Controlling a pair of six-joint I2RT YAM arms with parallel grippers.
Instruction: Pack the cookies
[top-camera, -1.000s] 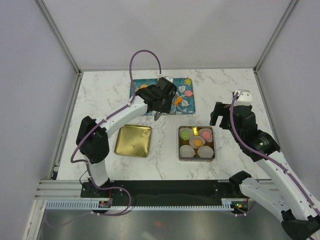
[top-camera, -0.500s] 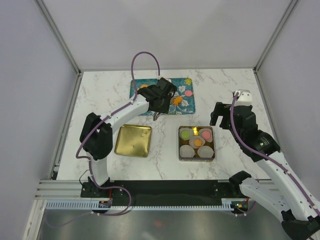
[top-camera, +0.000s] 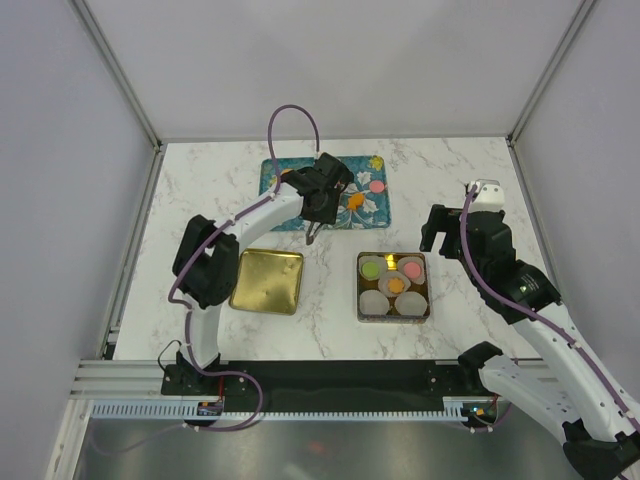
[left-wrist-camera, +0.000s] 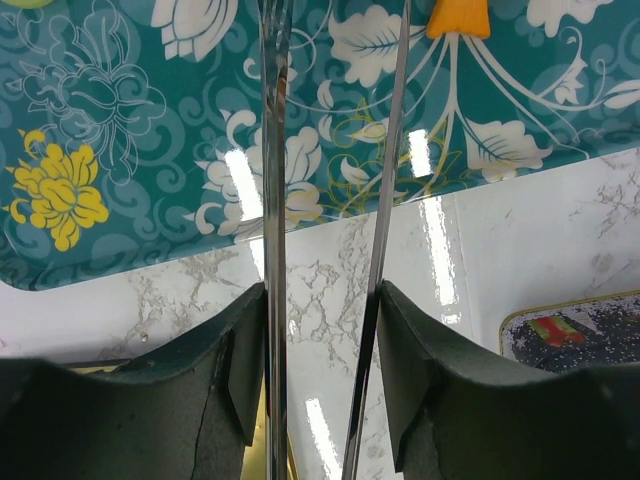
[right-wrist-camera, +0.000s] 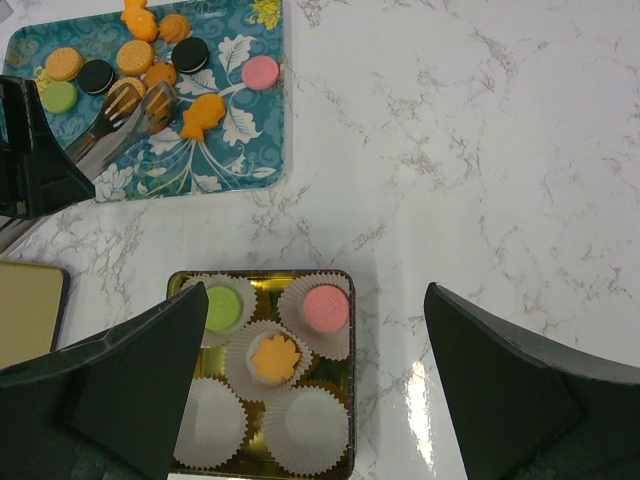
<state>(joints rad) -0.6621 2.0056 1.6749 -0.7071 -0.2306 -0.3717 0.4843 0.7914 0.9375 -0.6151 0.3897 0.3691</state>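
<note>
Cookies in orange, black, green and pink lie on the teal flowered tray. My left gripper is shut on metal tongs, whose tips rest over the tray beside a fish-shaped orange cookie. The gold tin holds white paper cups. One has a green cookie, one a pink cookie, one an orange leaf cookie; two cups are empty. My right gripper hangs open above the marble to the right of the tin, holding nothing.
The tin's gold lid lies left of the tin on the marble table. The teal tray sits at the back centre. White walls enclose the table on three sides.
The left arm's elbow has swung to the right and its gripper with the tongs has shifted slightly farther over the tray. The right arm has not moved.
</note>
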